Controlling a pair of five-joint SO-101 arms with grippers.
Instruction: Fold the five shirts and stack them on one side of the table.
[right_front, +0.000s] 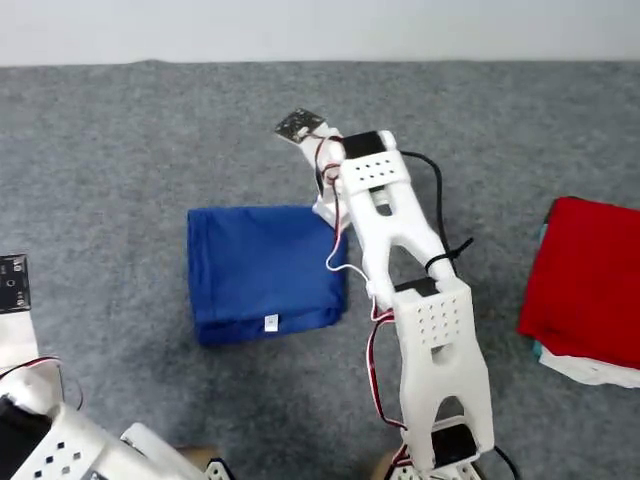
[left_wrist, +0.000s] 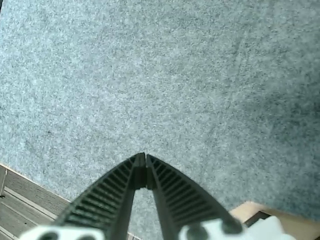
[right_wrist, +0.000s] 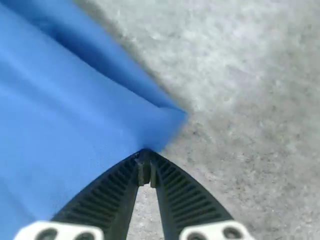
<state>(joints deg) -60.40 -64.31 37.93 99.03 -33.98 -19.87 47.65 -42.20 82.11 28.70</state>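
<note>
Folded blue shirt (right_front: 262, 268) on the tabletop (right_front: 120, 150), red-topped shirt stack (right_front: 585, 280) well apart
right fingers (right_wrist: 115, 190) pressed together on its corner edge, left fingers (left_wrist: 110, 195) pressed together above bare tabletop

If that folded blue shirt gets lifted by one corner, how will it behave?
Probably floppy: the blue shirt lies in soft, rumpled folds, so the layers would likely sag open. Likely light, being thin cloth. Pushed, it may bunch rather than slide on the fuzzy grey carpet.
</note>
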